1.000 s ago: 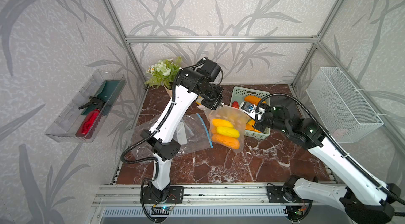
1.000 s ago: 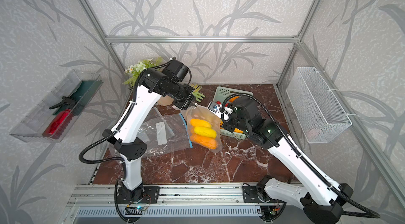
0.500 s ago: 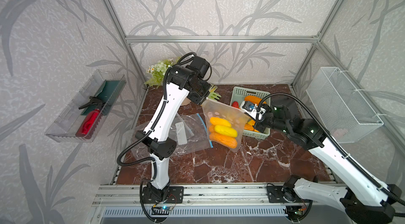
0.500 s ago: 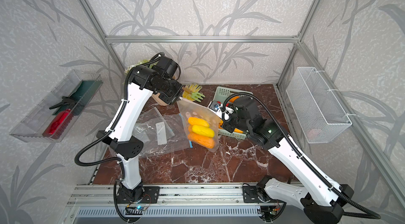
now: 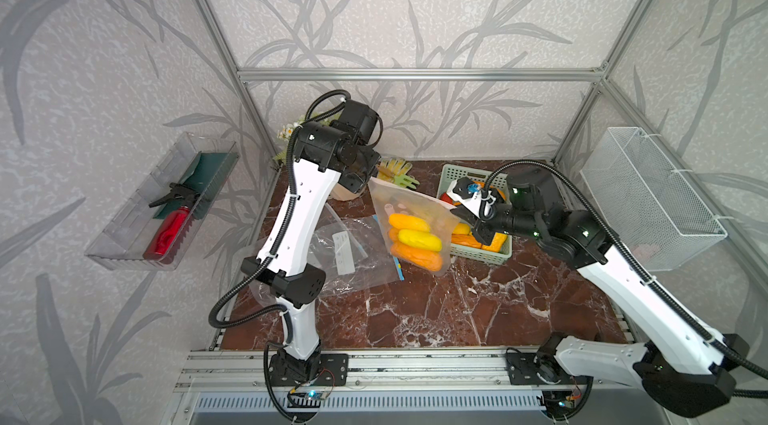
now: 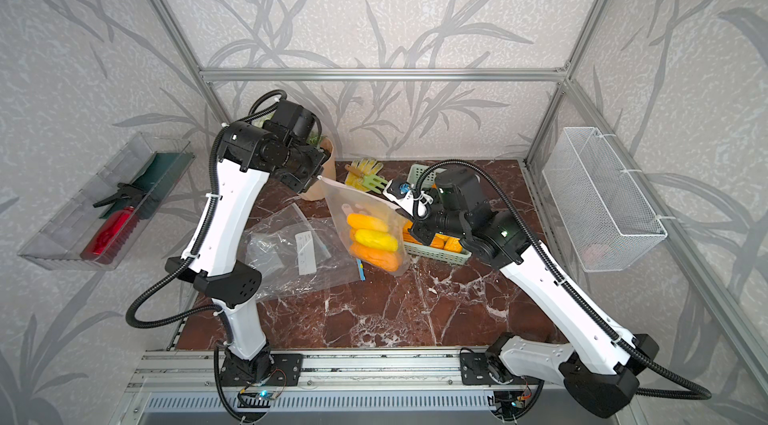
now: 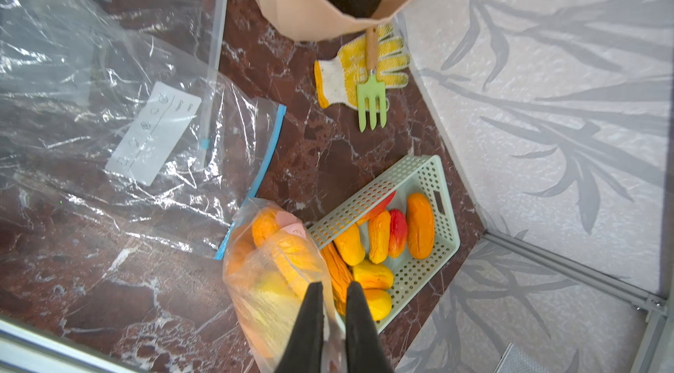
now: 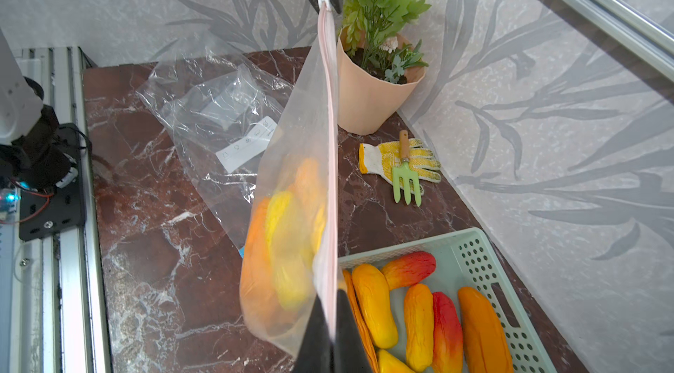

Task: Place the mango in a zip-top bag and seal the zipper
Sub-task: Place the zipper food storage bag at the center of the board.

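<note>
Left gripper (image 5: 372, 177) and right gripper (image 5: 461, 216) each clenched on zip-top bag (image 5: 411, 207); zipper (image 8: 327, 134) runs taut between them, mangoes (image 5: 417, 239) hanging below.

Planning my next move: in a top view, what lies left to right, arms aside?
From the left: clear wall tray → loose clear bags → zip-top bag holding mangoes → green basket → white wire basket.

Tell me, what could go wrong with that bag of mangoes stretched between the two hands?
The left hand and right hand each pinch only a thin edge of the bag; the weight of the mangoes might pull it free. Pulling harder could strain the zipper strip. A swing could snag the basket.
</note>
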Robot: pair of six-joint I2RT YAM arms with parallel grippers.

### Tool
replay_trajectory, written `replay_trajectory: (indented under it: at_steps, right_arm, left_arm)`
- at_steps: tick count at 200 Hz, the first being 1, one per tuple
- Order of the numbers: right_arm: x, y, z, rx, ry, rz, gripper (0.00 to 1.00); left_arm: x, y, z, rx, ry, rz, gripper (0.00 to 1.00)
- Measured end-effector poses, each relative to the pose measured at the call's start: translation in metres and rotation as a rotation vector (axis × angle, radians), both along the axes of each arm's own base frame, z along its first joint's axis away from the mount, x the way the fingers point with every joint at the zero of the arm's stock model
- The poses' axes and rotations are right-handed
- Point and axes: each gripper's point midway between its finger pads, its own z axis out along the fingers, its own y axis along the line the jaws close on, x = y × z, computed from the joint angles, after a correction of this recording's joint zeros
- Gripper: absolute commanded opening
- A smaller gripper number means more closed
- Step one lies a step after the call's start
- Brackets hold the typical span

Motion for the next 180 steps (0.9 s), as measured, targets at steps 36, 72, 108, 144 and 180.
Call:
replay_trajectory:
  at_steps: [36,72,108,144,180]
  right_arm:
    - [0.032,0.026,0.002,0.064,0.093,-0.029,0.0]
    - [0.091,0.031,-0.034,0.098,0.197,-0.152,0.0]
    - [0.173,0.02,-0.076,0.147,0.294,-0.314,0.0]
    - [0.251,-0.001,-0.123,0.165,0.347,-0.476,0.31]
    - [0.28,-0.008,-0.127,0.183,0.348,-0.555,0.55]
  left_arm:
    - [0.011,0.027,0.032,0.028,-0.147,0.091,0.0]
    - [0.052,0.026,0.035,0.032,-0.272,0.1,0.0]
    - [0.118,0.008,0.001,0.03,-0.303,0.057,0.29]
    - [0.161,-0.01,-0.041,0.055,-0.278,-0.032,0.58]
    - [0.151,-0.004,-0.033,0.133,-0.29,-0.1,0.68]
